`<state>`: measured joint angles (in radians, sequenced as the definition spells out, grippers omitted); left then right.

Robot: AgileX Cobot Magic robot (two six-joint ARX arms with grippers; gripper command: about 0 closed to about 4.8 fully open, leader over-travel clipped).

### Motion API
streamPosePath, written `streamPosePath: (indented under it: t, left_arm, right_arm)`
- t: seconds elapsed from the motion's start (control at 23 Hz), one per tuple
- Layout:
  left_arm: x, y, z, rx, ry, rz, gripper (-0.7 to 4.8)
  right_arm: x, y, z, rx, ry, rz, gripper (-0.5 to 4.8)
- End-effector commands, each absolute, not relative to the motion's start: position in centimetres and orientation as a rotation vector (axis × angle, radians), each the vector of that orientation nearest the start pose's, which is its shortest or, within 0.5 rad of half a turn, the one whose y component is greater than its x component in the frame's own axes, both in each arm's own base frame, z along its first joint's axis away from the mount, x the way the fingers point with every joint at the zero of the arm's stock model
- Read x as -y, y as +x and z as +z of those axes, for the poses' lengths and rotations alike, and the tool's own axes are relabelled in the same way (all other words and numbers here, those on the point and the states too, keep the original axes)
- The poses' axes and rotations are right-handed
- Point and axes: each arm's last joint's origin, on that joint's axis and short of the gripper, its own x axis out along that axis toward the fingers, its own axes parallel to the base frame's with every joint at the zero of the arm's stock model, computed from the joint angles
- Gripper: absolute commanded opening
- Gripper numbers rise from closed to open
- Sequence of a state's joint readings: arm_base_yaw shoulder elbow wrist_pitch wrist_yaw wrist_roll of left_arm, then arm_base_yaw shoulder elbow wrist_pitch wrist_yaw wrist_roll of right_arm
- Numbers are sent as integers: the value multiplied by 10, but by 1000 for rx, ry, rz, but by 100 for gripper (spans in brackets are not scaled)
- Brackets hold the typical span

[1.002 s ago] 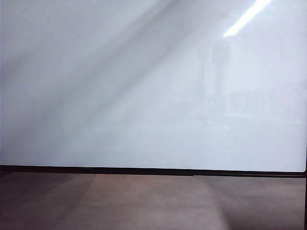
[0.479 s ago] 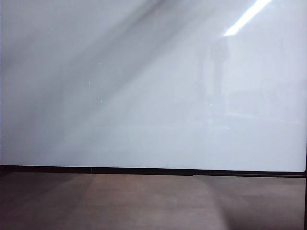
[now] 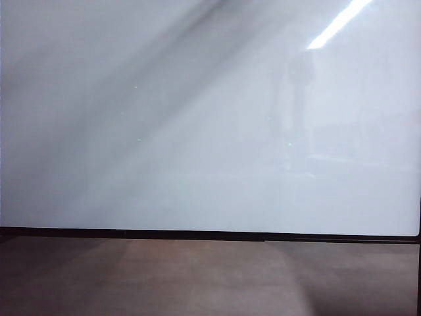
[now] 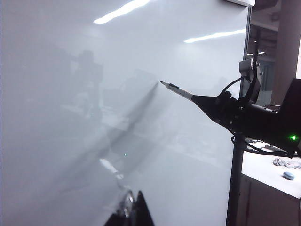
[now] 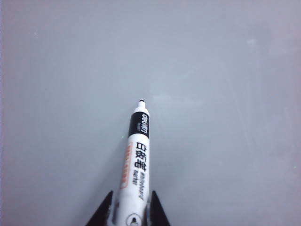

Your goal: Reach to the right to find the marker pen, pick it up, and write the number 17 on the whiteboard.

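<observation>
Marker pen [image 5: 134, 165] pinched in the right gripper [image 5: 128, 207], uncapped tip right by the whiteboard [image 5: 211, 70], left gripper [image 4: 132, 212] a little lower, shut

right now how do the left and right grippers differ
The right gripper is shut on the marker pen, its uncapped tip pointed at the whiteboard; the left gripper holds nothing visible. The right gripper reaches well up the board; only the left gripper's dark fingertips show, a little lower by the board. Both face the whiteboard, which is still blank.
</observation>
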<state>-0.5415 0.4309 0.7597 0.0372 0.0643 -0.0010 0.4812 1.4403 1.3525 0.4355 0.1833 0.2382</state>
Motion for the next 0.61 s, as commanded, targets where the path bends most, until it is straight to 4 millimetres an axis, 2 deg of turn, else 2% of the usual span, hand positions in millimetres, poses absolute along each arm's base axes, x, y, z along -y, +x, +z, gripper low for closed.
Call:
streamPosePath:
  t: [0.04, 0.61]
  left_arm:
    - [44, 69, 387, 375, -94, -600, -5]
    - [43, 69, 387, 376, -95, -599, -5]
  right_arm:
    - [-147, 292, 439, 319, 352, 334, -7]
    - [-149, 298, 433, 311, 348, 310, -7]
